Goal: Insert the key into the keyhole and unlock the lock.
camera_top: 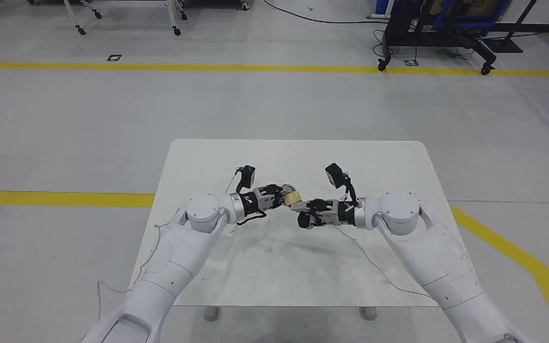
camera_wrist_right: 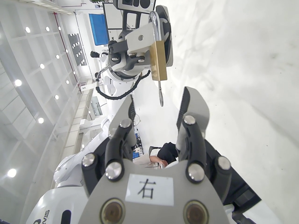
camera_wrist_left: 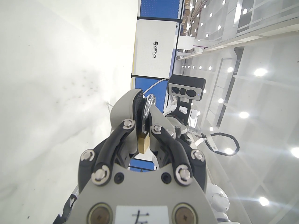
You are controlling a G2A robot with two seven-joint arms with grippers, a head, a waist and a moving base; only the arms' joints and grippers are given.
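Your left gripper clamps the brass padlock by its shackle. The key sits in the keyhole; your right gripper gapes wide near it, holding nothing

White one-character sticker sitting on left gripper base; matching sticker sitting on right gripper base. Wordmarks running along white wall panel and blue panel. Stamping on brass padlock showing too small to read.
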